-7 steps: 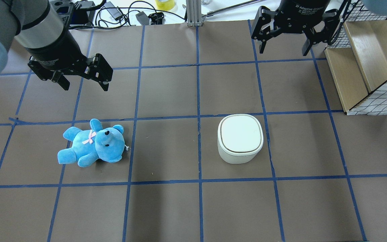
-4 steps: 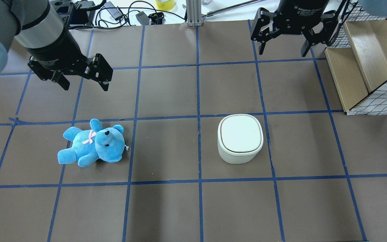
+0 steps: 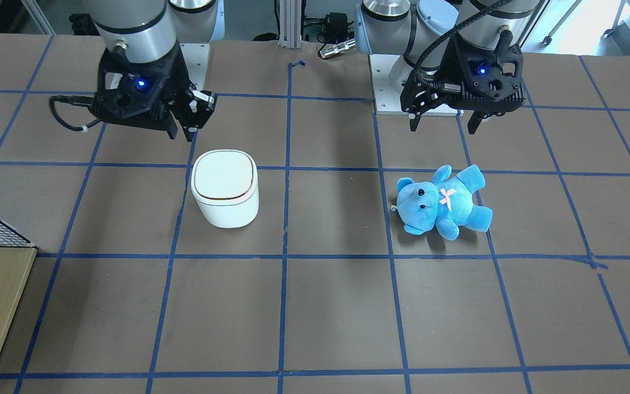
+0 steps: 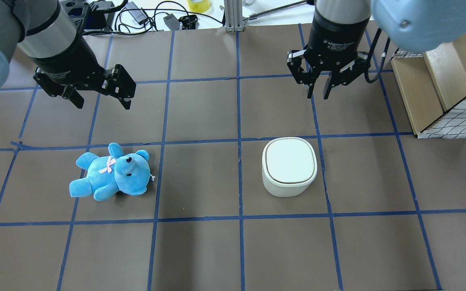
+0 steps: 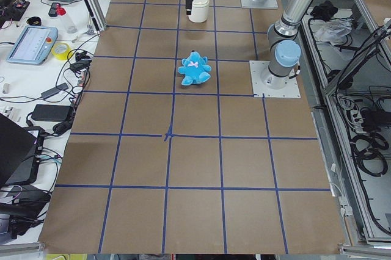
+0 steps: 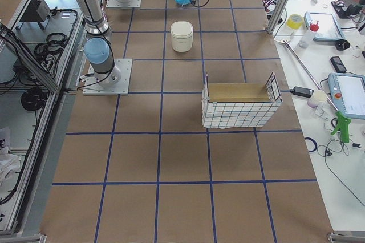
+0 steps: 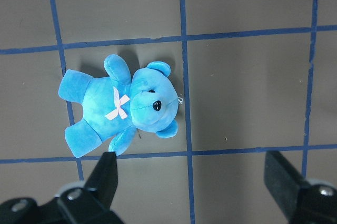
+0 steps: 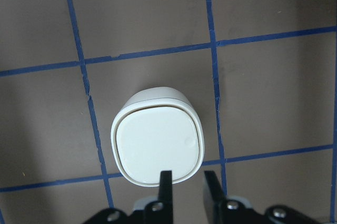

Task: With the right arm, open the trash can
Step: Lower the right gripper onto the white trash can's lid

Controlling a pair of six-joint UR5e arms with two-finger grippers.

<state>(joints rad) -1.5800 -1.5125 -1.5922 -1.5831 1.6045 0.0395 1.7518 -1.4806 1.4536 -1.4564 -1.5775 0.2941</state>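
Observation:
The white trash can (image 4: 289,165) stands with its lid down right of the table's centre; it also shows in the front view (image 3: 225,189) and the right wrist view (image 8: 157,142). My right gripper (image 4: 318,96) hangs above the table just beyond the can, its fingers drawn nearly together with only a narrow gap, holding nothing. In the right wrist view (image 8: 188,182) its tips sit over the can's near rim. My left gripper (image 4: 101,103) is open and empty beyond a blue plush bear (image 4: 111,173). The bear lies below it in the left wrist view (image 7: 121,105).
A wooden crate with wire-mesh sides (image 4: 439,81) stands at the right edge, close to my right arm. Cables and a yellow tape roll (image 4: 199,5) lie beyond the far table edge. Blue tape lines grid the brown table.
My right arm has come down and left toward the trash can, and its fingers have closed from wide open to nearly together. The left arm, bear and can have not moved.

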